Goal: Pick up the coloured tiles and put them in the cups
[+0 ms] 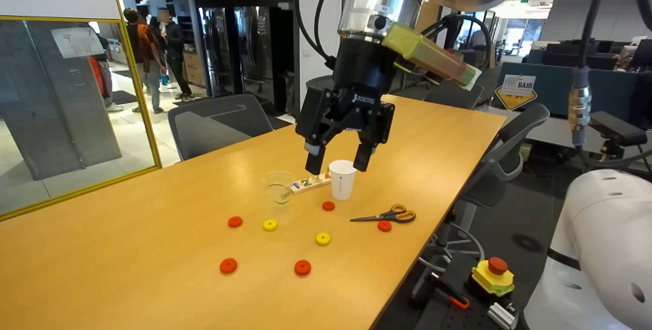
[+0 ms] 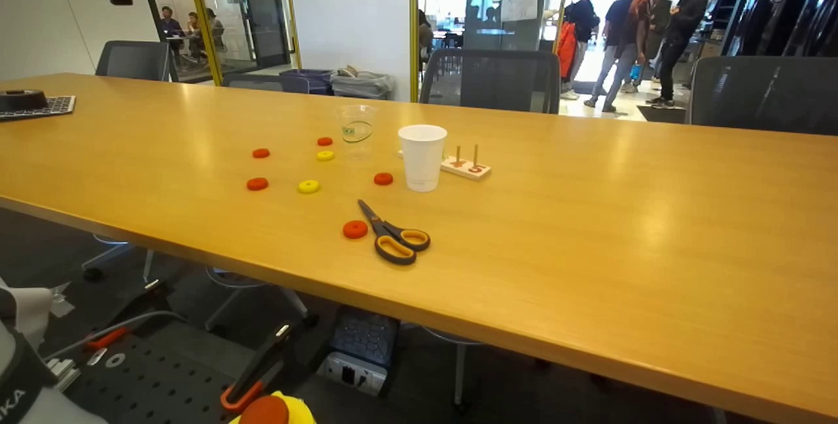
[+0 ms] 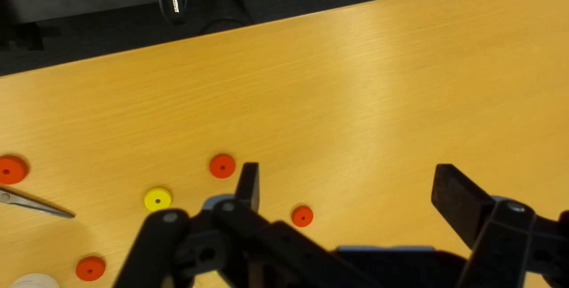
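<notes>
The table (image 2: pixel 609 234) carries tiles (image 2: pixel 309 187), cups (image 2: pixel 422 162) and scissors (image 2: pixel 389 228).

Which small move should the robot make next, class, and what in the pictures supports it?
Probably lower the open pincer toward the red tile showing between its jaws in the wrist view: the pincer holds nothing, hangs above the table, and that tile lies there with nothing against it.

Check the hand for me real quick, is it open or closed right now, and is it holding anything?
Hand: open, jaws wide apart, holding nothing.
</notes>
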`<state>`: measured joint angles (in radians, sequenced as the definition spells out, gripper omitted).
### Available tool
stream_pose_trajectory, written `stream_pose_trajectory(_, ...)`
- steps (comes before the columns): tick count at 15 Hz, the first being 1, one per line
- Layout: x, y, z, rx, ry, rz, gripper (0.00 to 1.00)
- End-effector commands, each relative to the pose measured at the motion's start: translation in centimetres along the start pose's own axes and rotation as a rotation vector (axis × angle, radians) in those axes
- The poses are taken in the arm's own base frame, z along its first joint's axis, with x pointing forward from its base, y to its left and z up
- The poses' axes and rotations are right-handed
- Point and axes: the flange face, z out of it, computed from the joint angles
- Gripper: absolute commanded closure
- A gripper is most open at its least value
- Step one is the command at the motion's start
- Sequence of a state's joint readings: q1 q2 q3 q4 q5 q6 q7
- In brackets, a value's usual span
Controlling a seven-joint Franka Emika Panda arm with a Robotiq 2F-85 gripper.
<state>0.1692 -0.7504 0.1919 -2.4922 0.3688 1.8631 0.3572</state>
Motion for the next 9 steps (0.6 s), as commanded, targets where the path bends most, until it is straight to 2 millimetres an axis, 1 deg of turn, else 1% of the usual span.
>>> stream_pose_trajectory(1, 0.4, -1.6, 2.0, 0.002, 0.024, -0.017, 0.00)
stream_pose_trajectory(5, 0.9, -5.3, 6.6, -0.026, 0.093, -0.070, 0.00)
stream_pose_trajectory(6, 1.2, -6.4, 8.2, -0.034, 0.109, -0.091, 0.00)
stream_pose_trajectory(9, 2.2, -8.6, 12.1, -0.054, 0.139, -0.148, 0.00)
